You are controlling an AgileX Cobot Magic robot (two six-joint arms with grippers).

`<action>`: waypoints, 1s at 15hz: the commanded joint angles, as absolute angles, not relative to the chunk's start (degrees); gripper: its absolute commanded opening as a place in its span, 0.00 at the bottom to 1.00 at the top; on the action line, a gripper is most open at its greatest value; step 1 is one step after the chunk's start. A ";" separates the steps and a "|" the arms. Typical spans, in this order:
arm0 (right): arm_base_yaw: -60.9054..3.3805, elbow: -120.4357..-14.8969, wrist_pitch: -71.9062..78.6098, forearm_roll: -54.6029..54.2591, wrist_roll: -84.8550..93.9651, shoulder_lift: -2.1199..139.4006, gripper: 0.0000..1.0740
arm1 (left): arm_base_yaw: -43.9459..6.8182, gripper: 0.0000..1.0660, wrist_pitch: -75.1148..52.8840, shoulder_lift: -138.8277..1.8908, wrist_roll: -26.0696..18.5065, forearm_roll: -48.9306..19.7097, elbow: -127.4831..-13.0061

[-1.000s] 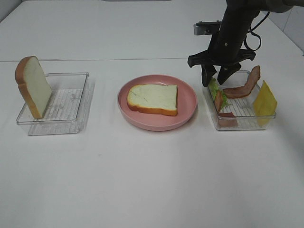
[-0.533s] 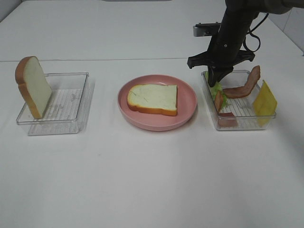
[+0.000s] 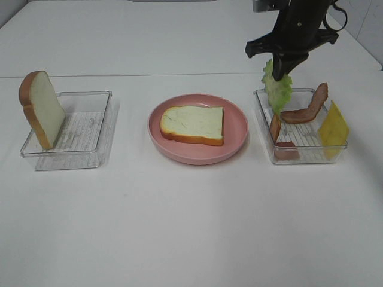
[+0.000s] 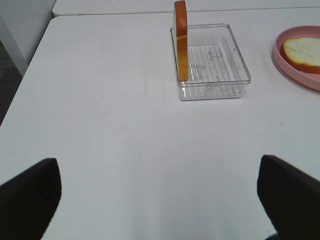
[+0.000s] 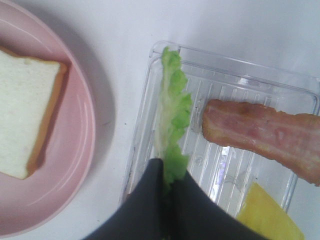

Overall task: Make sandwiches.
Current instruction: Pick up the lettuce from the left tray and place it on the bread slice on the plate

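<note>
My right gripper (image 3: 282, 64) is shut on a green lettuce leaf (image 3: 277, 88) and holds it hanging above the left end of the right clear tray (image 3: 302, 156). The right wrist view shows the lettuce (image 5: 172, 120) pinched between the fingers (image 5: 150, 200). That tray holds bacon strips (image 3: 306, 107), another reddish strip (image 3: 275, 127) and a yellow cheese square (image 3: 333, 125). One bread slice (image 3: 192, 124) lies flat on the pink plate (image 3: 236, 128). A second bread slice (image 3: 42, 107) stands upright in the left clear tray (image 3: 90, 128). My left gripper (image 4: 160, 200) is open over bare table.
The white table carries the left tray, the plate in the middle and the right tray in a row. In the left wrist view the left tray (image 4: 215, 65) and the plate's edge (image 4: 295, 55) lie far ahead of the gripper.
My right gripper closed on the lettuce in the right tray and lifted it up out of the tray. The left arm has not moved.
</note>
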State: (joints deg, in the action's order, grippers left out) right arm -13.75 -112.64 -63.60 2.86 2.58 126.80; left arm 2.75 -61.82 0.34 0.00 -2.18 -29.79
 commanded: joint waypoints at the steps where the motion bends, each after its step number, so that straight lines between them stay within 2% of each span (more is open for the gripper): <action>1: -16.10 -112.76 -64.23 1.72 2.64 122.27 0.00 | 2.81 0.95 -61.59 0.40 0.00 -2.35 -29.68; 8: -29.85 -112.70 -59.59 -5.27 2.75 122.96 0.00 | 2.81 0.95 -61.59 0.40 0.00 -2.35 -29.68; 11: -32.72 -112.70 -52.48 -10.66 4.58 125.71 0.00 | 2.81 0.95 -61.59 0.40 0.00 -2.35 -29.68; 15: -31.80 -112.70 -47.33 -12.61 4.47 129.03 0.00 | 2.81 0.95 -61.59 0.40 0.00 -2.35 -29.68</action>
State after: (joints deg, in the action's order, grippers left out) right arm -32.26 -112.70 -48.13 -12.32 4.01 128.92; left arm 2.75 -61.82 0.34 0.00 -2.18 -29.79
